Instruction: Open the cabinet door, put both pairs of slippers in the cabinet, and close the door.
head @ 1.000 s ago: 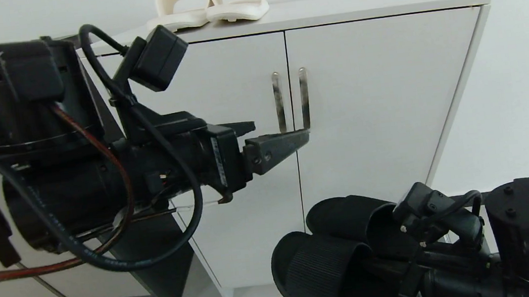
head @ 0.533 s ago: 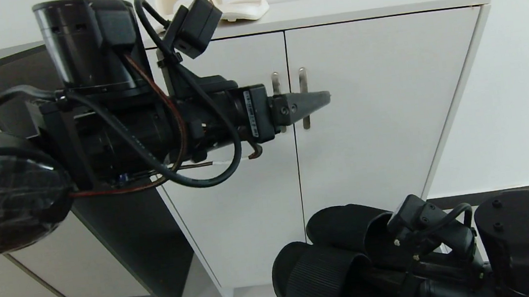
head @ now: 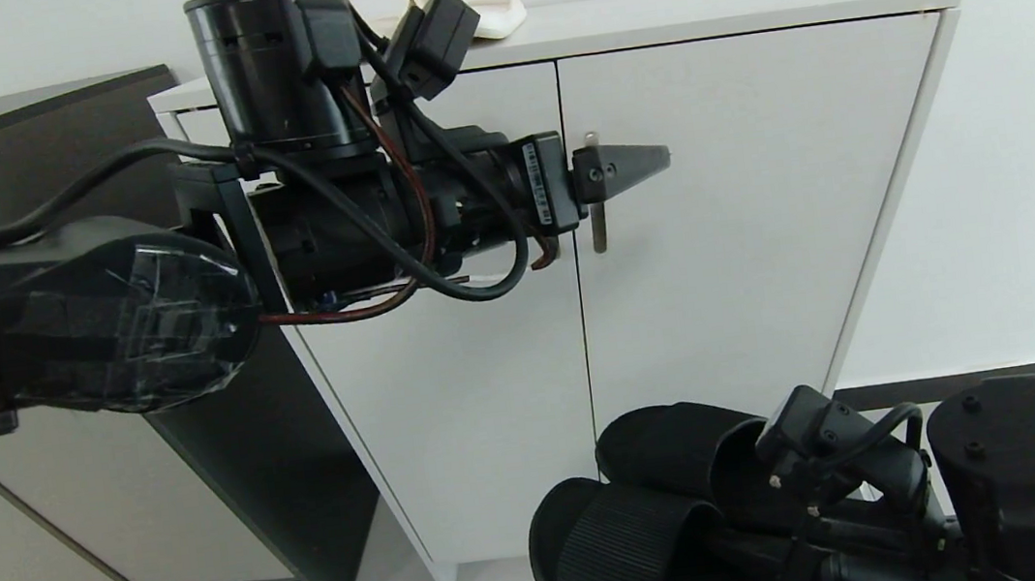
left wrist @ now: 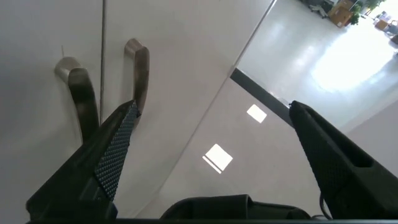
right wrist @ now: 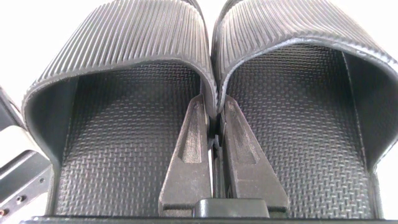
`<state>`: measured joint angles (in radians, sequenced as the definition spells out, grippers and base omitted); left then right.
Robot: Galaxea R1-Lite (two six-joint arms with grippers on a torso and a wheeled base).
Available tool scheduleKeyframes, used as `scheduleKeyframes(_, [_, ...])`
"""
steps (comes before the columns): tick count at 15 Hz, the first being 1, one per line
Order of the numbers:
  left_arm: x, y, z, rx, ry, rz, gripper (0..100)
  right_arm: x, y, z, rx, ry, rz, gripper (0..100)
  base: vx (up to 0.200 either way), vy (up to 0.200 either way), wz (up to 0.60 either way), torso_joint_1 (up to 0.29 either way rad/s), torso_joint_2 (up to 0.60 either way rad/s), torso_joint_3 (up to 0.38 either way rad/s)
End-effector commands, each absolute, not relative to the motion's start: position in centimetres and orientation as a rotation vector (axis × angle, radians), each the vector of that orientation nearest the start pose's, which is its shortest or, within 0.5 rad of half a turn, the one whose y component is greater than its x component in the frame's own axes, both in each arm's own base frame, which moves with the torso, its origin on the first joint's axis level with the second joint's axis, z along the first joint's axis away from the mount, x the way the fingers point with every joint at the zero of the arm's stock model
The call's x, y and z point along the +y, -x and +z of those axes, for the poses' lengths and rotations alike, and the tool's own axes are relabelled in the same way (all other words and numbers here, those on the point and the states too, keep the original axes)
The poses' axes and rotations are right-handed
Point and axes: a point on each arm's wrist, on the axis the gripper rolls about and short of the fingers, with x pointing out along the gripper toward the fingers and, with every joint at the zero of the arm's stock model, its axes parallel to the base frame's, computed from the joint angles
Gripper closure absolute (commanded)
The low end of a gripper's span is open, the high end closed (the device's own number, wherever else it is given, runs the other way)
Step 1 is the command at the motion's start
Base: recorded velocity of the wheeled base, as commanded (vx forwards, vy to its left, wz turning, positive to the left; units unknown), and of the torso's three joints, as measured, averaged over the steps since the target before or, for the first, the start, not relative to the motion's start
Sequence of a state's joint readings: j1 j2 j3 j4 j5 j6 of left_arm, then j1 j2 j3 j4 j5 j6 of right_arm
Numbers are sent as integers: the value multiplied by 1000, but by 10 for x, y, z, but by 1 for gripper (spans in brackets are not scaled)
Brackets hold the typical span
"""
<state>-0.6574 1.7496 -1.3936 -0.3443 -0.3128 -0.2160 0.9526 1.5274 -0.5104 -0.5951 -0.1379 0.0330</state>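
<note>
Currently: white cabinet, both doors shut, two metal handles flanking the middle seam. Left claw, fingers apart, level with the handles, one finger at the right door's handle, touching or just beside. Right claw clamped on the meeting inner walls of the black slippers, held low before the doors. Cream slippers on the cabinet top. Dark unit adjoining on the left.

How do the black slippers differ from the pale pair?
The black slippers are ribbed and dark; the cream slippers are smooth and pale. The black slippers are pinched in the right gripper; the cream slippers lie atop the cabinet. Both pairs sit side by side.
</note>
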Motion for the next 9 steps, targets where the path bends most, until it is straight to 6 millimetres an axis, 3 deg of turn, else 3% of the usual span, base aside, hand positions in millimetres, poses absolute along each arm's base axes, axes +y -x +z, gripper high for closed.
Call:
scheduleKeyframes(1, [-218,-272,300,126,194,-960,0,191,-139,149,385,196,797,100,0,0,0,0,0,0])
scheduleKeyframes(9, [-227,-294,292,120,187,-873,0,192,-138,149,380,195,802,100,0,0,0,0,0,0])
